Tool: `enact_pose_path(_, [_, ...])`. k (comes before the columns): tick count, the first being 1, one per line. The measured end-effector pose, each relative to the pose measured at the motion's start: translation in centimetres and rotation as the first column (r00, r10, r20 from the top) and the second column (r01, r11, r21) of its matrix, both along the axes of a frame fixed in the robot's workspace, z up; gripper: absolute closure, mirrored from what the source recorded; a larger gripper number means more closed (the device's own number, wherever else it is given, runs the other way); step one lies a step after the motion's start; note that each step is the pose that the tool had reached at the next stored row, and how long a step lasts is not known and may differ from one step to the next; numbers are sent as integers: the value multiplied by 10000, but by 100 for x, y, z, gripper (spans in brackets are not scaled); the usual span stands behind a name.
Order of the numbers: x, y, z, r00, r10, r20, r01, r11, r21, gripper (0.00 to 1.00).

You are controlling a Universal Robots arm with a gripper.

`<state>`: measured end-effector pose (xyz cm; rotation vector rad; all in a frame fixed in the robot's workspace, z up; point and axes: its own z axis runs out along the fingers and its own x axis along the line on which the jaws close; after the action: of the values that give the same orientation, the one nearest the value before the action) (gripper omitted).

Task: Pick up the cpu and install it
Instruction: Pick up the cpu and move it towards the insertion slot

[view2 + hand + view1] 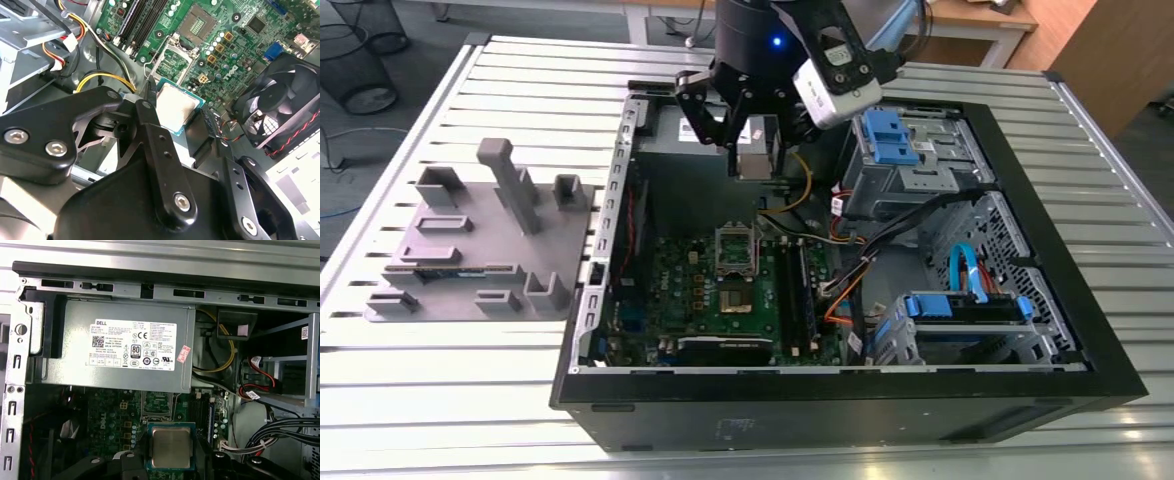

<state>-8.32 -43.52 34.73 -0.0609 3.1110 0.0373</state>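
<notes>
Clamping the cpu (pixel 175 102), claw (pixel 179 114) partly covering its edges

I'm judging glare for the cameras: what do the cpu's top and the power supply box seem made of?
The cpu: top looks like matte silver-grey metal, softly reflecting; its rim looks like green circuit-board laminate. The power supply box: probably bare sheet steel, dull grey finish, with folded edges.

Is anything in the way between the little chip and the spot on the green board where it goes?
No. The pincer holds the cpu in the air over the board, and nothing visible lies between it and the socket frame. The yellow cables run off to one side.
</notes>
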Motion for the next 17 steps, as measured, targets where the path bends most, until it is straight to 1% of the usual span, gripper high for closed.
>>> enact_pose_path(2, [0,0,-1,10000,0,0,0,10000,-1,53])
enact_pose_path(4, [0,-1,-19,10000,0,1,0,10000,2,53])
enact_pose_path(9, [0,-2,-105,10000,0,1,0,10000,0,53])
enact_pose_path(14, [0,-13,-196,10000,-1,0,1,10000,0,53])
enact_pose_path(17, [0,-24,-212,10000,0,-1,0,10000,-2,53])
